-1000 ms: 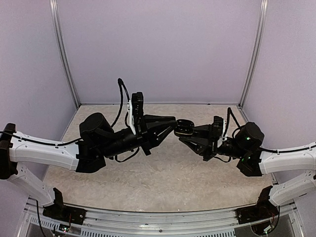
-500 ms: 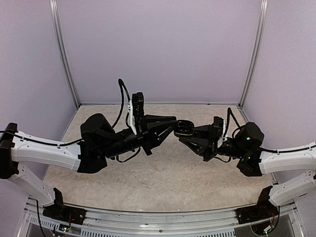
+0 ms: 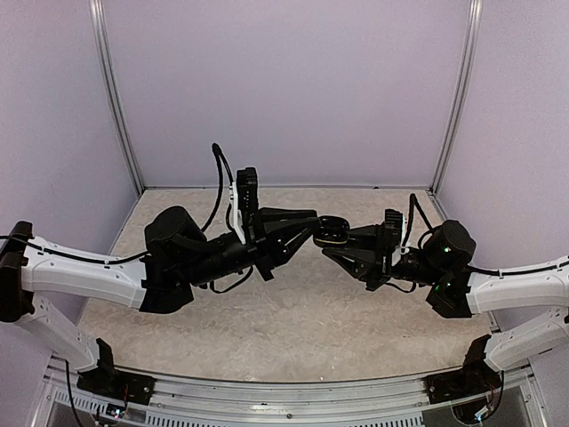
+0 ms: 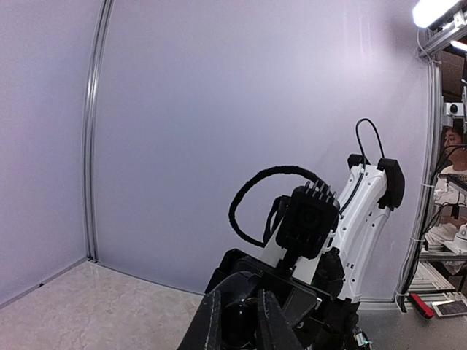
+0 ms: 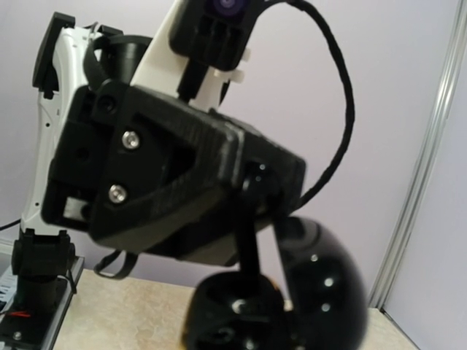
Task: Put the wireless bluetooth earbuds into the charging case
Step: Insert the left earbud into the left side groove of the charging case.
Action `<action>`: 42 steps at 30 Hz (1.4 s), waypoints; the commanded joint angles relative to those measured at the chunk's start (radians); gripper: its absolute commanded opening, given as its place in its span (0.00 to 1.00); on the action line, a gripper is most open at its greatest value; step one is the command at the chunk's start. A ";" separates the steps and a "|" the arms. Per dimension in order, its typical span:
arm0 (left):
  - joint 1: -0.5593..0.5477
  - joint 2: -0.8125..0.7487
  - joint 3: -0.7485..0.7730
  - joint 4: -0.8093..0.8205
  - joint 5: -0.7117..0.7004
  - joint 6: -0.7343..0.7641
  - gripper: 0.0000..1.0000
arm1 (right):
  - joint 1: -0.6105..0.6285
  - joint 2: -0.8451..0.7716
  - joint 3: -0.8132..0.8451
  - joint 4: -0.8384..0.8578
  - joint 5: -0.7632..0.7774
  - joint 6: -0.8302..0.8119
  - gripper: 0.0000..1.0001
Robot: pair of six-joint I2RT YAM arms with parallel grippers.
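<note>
Earbuds were too small and dark to pick out among the black parts. The charging case [image 3: 331,231] was shiny and black, with its lid open. It was up in the air, between the tips of the two arms. It sat between the fingers of the right gripper [image 3: 336,242], which were spread just wide enough to hold it. In the right wrist view the case [image 5: 292,299] was big and blurry, right below the thin fingers of the left gripper [image 5: 255,240], which reached down into it.

The left gripper [image 3: 313,231] touched the case from the other side. Its fingers [image 4: 208,324] were close together with a small gap. Something dark and shiny showed in that gap, but I could not tell if they held it. Past those fingers was the right arm's camera [image 4: 306,219] with a looped black cable [image 4: 248,197]. The speckled table [image 3: 293,320] lay well below both sets of fingers.
</note>
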 commanded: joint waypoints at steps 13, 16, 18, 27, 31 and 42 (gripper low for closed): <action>0.006 0.015 0.027 -0.080 -0.060 0.013 0.11 | 0.015 0.002 0.029 0.064 -0.037 0.003 0.00; 0.006 0.018 0.035 -0.096 -0.061 0.007 0.11 | 0.018 -0.002 0.028 0.055 -0.038 -0.013 0.00; 0.006 0.023 0.043 -0.109 -0.058 0.007 0.11 | 0.020 -0.006 0.027 0.047 -0.034 -0.025 0.00; 0.003 0.003 0.024 -0.077 -0.009 0.029 0.11 | 0.021 -0.010 0.017 0.060 0.021 0.006 0.00; -0.009 -0.024 0.036 -0.092 -0.014 0.061 0.11 | 0.020 -0.004 0.010 0.066 0.038 0.018 0.00; -0.043 -0.093 0.040 -0.120 -0.017 0.115 0.11 | 0.018 0.025 0.020 0.072 0.086 0.088 0.00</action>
